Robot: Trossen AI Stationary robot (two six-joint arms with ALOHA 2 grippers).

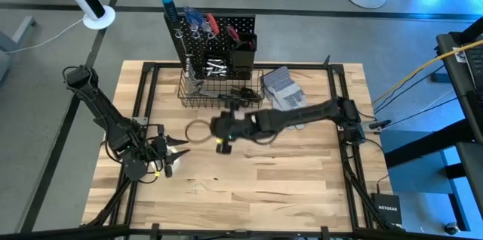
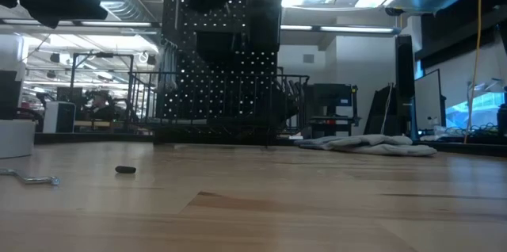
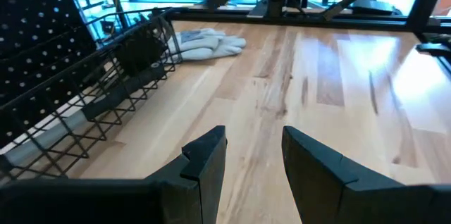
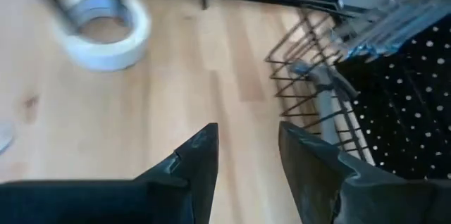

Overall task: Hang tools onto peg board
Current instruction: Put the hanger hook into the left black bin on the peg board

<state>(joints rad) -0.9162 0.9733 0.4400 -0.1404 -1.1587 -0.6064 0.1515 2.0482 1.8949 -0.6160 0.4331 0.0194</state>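
**Black peg board at the back, both hands empty**

Black perforated peg board (image 1: 219, 36) stands upright at the far edge of the tabletop (image 1: 302, 180), tools hung on it and a wire basket (image 1: 219, 93) at its foot. The right hand (image 4: 246, 146) hovers just before the basket, fingers parted, holding nothing. A white tape roll (image 4: 106, 20) lies nearby on the wood. The left hand (image 3: 254, 153) waits at the left side, fingers apart and empty. Grey gloves (image 1: 283, 85) lie beside the basket.

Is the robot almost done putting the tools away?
Nearly. Many tools already hang on the peg board or sit in its basket. Both grippers, left and right, are open and hold nothing. The white tape roll is left on the table.
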